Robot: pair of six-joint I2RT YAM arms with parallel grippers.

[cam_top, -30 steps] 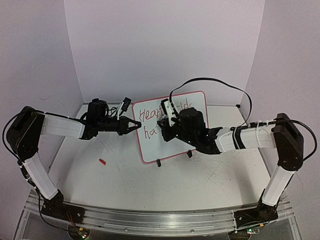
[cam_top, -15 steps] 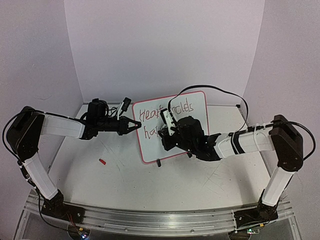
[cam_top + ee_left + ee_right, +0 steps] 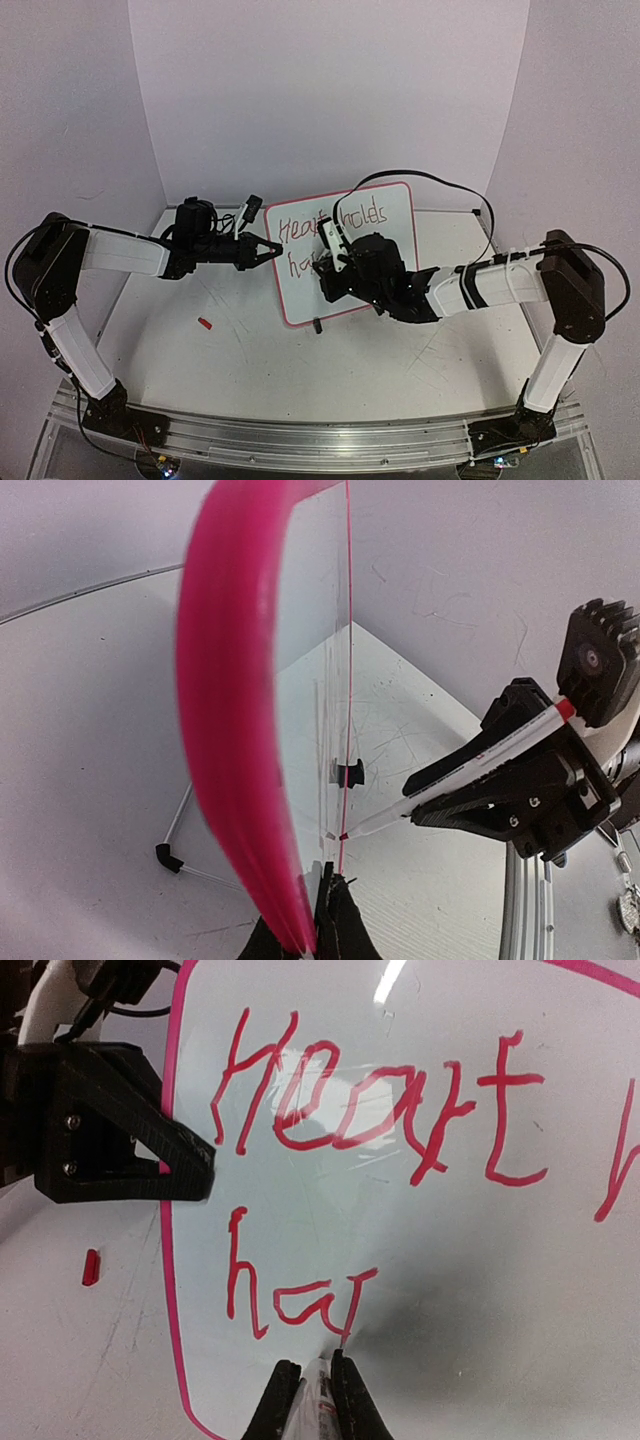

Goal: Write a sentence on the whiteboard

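The whiteboard stands upright on two black clip feet, pink-rimmed, with "Heart holds" in red on its top line and "ha" plus a fresh stroke below. My left gripper is shut on the board's left rim, its fingertips pinching the edge. My right gripper is shut on a white marker with red ink. The marker's tip touches the board at the foot of the last stroke. The left gripper shows as a black wedge at the board's edge.
A small red marker cap lies on the white table left of the board, also seen as a red speck. A black cable loops over the board's top right. White walls enclose the back and sides.
My right gripper has moved slightly down the board, uncovering more of "holds" on the top line and adding to the second line. The left gripper and the board have stayed put.
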